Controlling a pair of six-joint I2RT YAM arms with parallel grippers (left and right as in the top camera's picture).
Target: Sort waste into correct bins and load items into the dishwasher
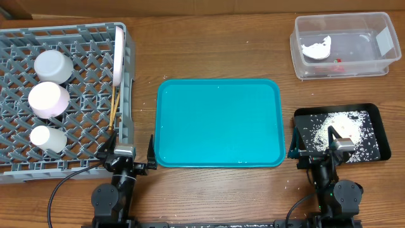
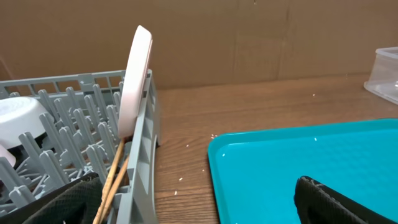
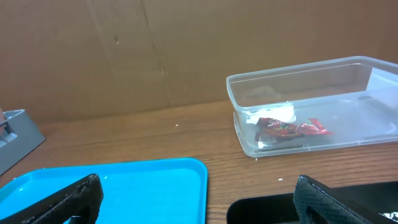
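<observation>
Rice in black tray overhead only, red wrapper plain in right-wrist view, left hand, right hand spread.

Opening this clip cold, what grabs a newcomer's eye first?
The bright teal tray at table centre stands out first, almost bare. Left of it, the grey dish rack is loaded, a white plate standing on edge along the side nearest the tray. On the right, white grains speckle the black tray.
</observation>
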